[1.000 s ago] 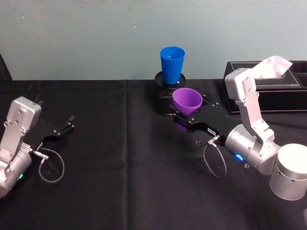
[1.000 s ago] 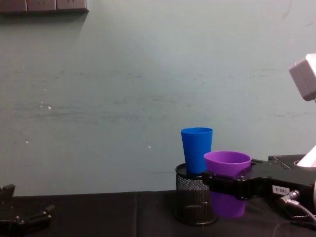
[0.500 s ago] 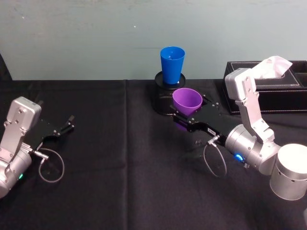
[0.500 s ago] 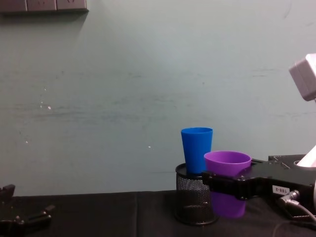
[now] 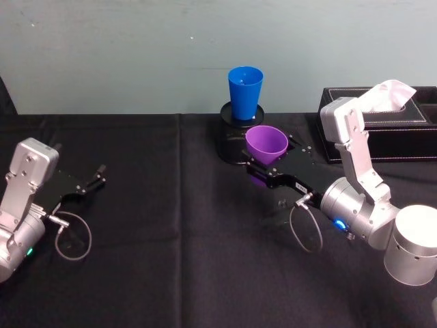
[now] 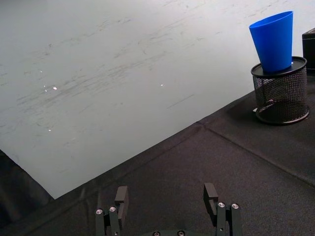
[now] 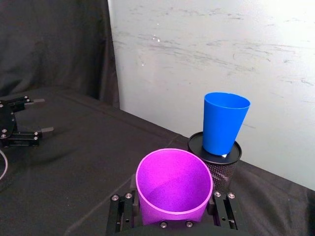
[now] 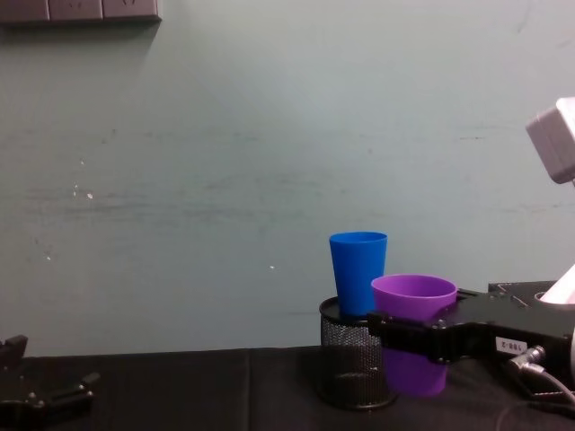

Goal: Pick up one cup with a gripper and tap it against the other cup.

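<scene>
Nothing has moved since a second ago: my right claw (image 5: 270,158) holds exactly where it was, its two long fingers closed on the wall of the purple cup (image 5: 266,142), one on each side just below the rim. The cup is upright and, from the chest view, looks carried clear of the bench (image 5: 171,239) rather than standing on it. It sits just in front of the blue cup (image 5: 245,91), a little to my right of it and lower. The head and right wrist views show a gap between the two walls, so they are near but not touching. The blue cup stands at the top of the black mesh pot (image 5: 229,145); whether it rests on the pot or sunk into it I cannot tell. I take the stillness as a pause with the lift done and the tap not yet made. What remains looks like a short push forward and slightly up. My left claw (image 5: 89,183) lies open, well away on the left side of the bench.
</scene>
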You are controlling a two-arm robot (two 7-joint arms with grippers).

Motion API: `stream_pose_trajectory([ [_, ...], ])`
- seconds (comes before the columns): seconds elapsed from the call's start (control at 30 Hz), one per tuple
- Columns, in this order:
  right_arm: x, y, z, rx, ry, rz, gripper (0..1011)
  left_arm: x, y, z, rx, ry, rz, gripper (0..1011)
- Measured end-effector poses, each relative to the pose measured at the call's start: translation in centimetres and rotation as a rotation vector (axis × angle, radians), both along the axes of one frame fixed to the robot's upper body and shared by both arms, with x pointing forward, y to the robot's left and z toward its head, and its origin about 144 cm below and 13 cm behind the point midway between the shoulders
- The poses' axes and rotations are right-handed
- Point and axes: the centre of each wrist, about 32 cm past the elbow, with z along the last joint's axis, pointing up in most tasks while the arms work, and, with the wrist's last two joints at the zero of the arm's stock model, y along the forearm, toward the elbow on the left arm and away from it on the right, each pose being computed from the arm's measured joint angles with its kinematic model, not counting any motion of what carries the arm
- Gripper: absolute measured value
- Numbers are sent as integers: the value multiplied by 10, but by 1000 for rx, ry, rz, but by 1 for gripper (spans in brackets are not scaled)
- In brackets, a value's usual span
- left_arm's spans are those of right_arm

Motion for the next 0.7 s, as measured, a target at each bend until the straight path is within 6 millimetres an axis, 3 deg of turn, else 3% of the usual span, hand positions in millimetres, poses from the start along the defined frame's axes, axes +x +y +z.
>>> stream_pose_trajectory([
  [0.7, 0, 0, 0, 0, 0, 0, 735, 0, 0, 0, 0, 0, 0, 1000],
])
